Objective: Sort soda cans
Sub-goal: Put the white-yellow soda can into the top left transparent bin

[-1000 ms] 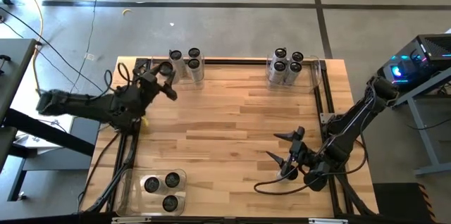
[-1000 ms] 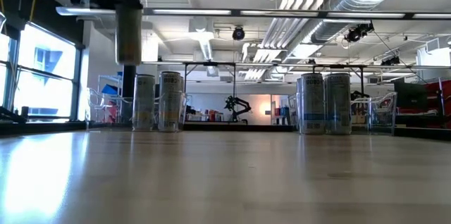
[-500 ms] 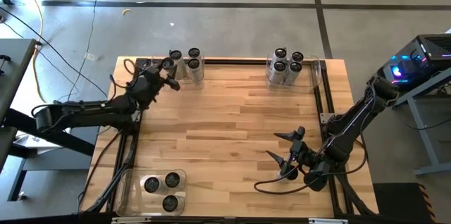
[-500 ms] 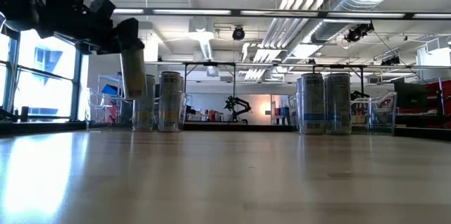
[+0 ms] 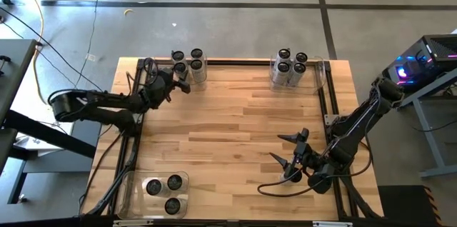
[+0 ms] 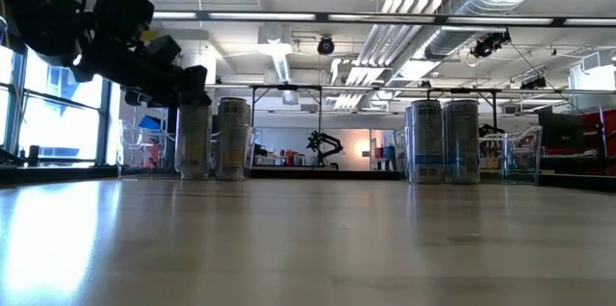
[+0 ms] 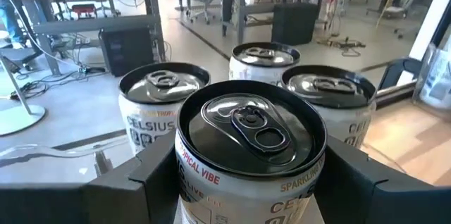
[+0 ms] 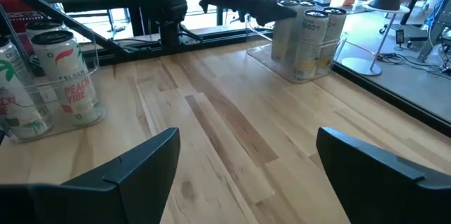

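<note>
My left gripper [image 5: 178,76] is at the far left of the table, shut on one soda can [image 7: 250,136], which stands upright next to three other soda cans [image 5: 193,58] in a clear bin. In the low view the held can [image 6: 192,140] has its bottom level with its neighbour's. My right gripper [image 5: 289,157] hangs open over the near right of the table, with nothing between its fingers [image 8: 134,164]. My left gripper pinches the can's side just below its top rim [image 7: 184,171], one finger [image 7: 141,178] on either side. The fingers come nearly level from the table's left. The can is upright; whether its bottom rests on the bin floor I cannot tell.
A clear bin [image 5: 321,73] at the far right holds several cans [image 5: 289,68]. Another clear bin [image 5: 132,184] at the near left holds three cans [image 5: 164,188]. Bare wooden tabletop [image 5: 235,120] lies between them.
My left gripper has come down with the can from well above the table and moved a little toward the three cans at the far left. The can, slightly tilted half a second ago, is now upright beside them. The fingers have stayed shut on it.
</note>
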You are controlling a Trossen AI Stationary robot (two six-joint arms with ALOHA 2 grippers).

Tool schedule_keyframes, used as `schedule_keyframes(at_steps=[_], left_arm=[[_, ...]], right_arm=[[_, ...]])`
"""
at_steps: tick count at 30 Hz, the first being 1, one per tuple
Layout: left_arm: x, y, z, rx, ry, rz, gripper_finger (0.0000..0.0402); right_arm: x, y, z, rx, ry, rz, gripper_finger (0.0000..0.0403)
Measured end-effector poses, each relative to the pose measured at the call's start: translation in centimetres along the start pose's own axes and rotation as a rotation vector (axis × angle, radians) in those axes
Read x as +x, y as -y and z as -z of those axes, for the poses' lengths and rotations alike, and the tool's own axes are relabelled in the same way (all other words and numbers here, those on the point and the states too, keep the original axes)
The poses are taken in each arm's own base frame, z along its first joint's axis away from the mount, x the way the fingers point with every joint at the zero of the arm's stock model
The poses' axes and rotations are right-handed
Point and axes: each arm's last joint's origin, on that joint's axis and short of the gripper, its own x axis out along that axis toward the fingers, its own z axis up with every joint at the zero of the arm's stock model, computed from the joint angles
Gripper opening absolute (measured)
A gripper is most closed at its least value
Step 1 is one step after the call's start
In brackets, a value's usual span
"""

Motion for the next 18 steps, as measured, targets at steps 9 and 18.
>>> schedule_keyframes(at_steps=[9,18], left_arm=[[0.66,0.33,0.94,0.016,-0.022,-0.009,0.0307],[0.44,0.39,0.48,0.0,0.004,0.002,0.0334]], right_arm=[[0.0,0.0,0.0,0.0,0.0,0.0,0.033],[0.01,0.0,0.0,0.001,0.0,0.0,0.033]])
